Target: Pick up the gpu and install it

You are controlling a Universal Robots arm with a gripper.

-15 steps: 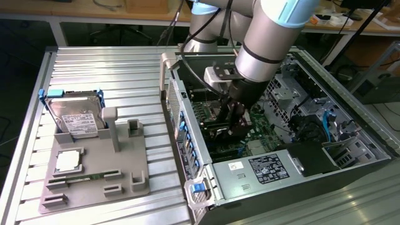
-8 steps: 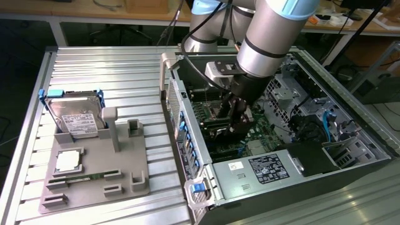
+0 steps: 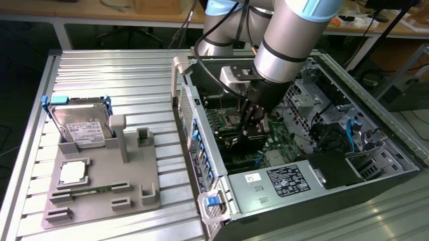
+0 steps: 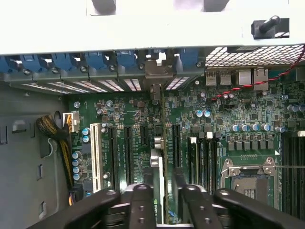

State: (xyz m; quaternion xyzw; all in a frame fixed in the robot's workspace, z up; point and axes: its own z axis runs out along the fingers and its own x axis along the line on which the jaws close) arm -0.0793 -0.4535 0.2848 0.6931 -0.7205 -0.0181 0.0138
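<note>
Open case (image 3: pixel 375 170): claw (image 4: pixel 163 191) closing on gpu (image 4: pixel 161 157) on motherboard (image 4: pixel 238 119).

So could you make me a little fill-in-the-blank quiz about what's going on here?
1. The end effector is inside the open ____ case.
2. It is closing on the thin black gpu card, edge-on on the green ____.
3. The silver hard drive with a white label stands in the grey ____.

Missing: computer; motherboard; holder
</note>
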